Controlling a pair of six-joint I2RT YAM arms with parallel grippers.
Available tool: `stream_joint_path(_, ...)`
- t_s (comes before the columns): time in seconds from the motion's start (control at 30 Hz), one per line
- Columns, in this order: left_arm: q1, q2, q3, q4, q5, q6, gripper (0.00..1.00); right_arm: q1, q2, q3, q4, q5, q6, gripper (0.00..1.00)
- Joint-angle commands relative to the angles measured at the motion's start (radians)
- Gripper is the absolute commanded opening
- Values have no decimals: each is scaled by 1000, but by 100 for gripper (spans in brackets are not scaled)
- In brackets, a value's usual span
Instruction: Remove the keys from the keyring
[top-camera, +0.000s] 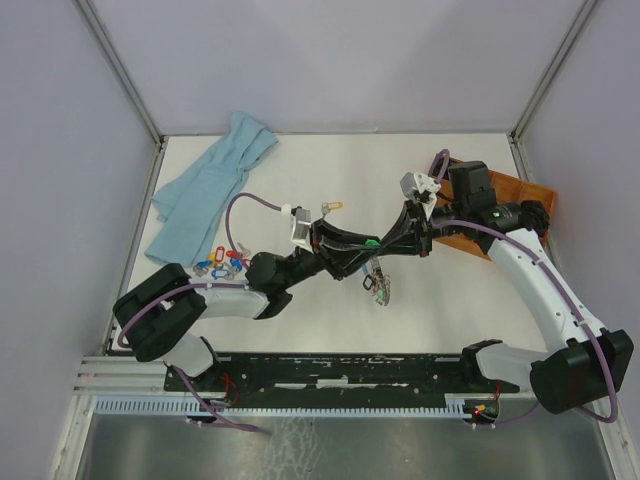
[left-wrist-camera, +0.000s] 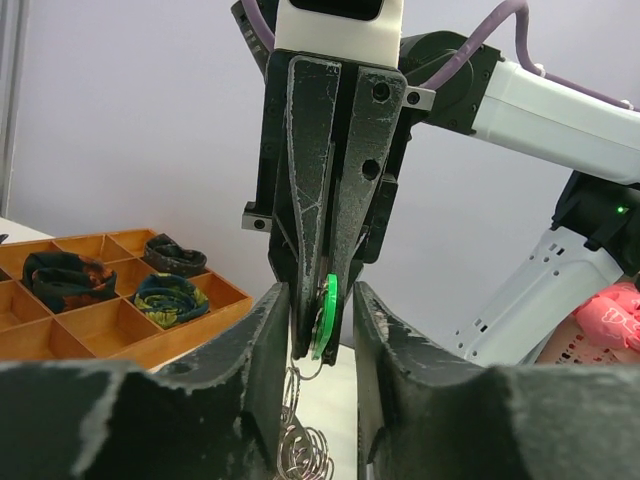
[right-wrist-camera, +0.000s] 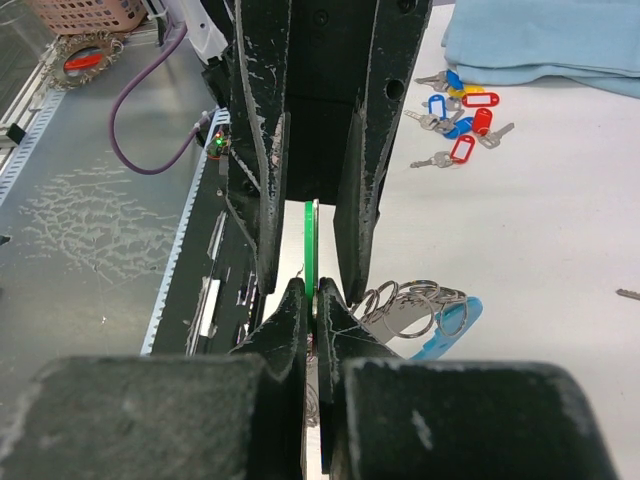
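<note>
My right gripper (right-wrist-camera: 312, 295) is shut on a green key tag (right-wrist-camera: 310, 235) and holds it above the table. The keyring (top-camera: 380, 287), a bunch of silver rings and keys with a light blue piece (right-wrist-camera: 448, 325), hangs below the tag. My left gripper (left-wrist-camera: 320, 300) is open, its fingers (right-wrist-camera: 265, 150) on either side of the green tag (left-wrist-camera: 322, 318) and the right gripper's tips. In the top view both grippers meet at mid-table, left (top-camera: 360, 248) and right (top-camera: 388, 243). Silver rings (left-wrist-camera: 300, 450) dangle under the tag.
Loose keys with red and blue tags (top-camera: 220, 262) lie at the left, beside a light blue cloth (top-camera: 210, 185). A yellow-tagged key (top-camera: 330, 207) lies behind the grippers. A wooden compartment tray (top-camera: 520, 195) stands at the right, under the right arm.
</note>
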Motion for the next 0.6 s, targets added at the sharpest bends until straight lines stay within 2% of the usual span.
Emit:
stream_joint_path(0.0,-4,0,33,113,-27,46,33,7,-3,7,45,-63,12,1)
stream_joint_path(0.07,-5,1,35,113,-27,46,28,9,-2,6,47,-63,13,1)
stream_joint_path(0.13,-5,-1,36,114,-27,46,27,9,-1,5,50,-63,15,1)
stream_joint_path(0.57,-5,-29,33,121,-32,52,34,11,5,2,60,-63,28,1)
